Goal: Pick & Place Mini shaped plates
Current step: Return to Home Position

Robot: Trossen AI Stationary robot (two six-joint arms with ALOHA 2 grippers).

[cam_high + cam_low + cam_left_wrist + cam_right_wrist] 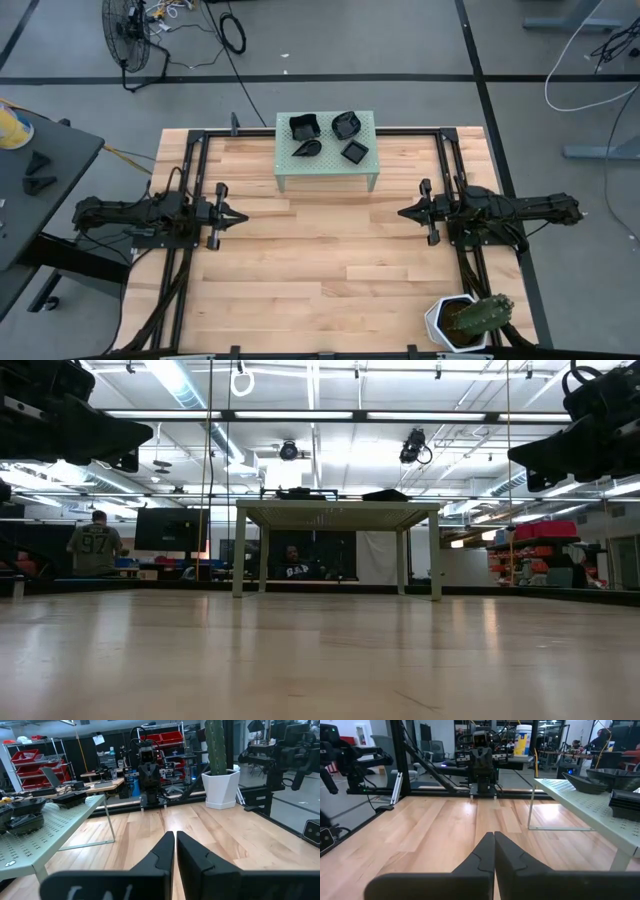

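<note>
Since all the mini shaped plates (346, 124) in sight sit on top of the pale green stand (325, 166) and the bare worktop (320, 270) carries none, the job looks finished or nearly so; I judge that only parking the arms is left. Four dark groups show there: a deep square plate (304, 126), a leaf plate (308, 147), a small square plate (354, 151) and the rounder one; how many are in each pile cannot be told. The left tool (235, 214) hangs over the worktop's left side, fingers pressed together, holding nothing. The right tool (405, 212) mirrors it, likewise closed and empty. The plates lie between them, farther back, well apart from both
</note>
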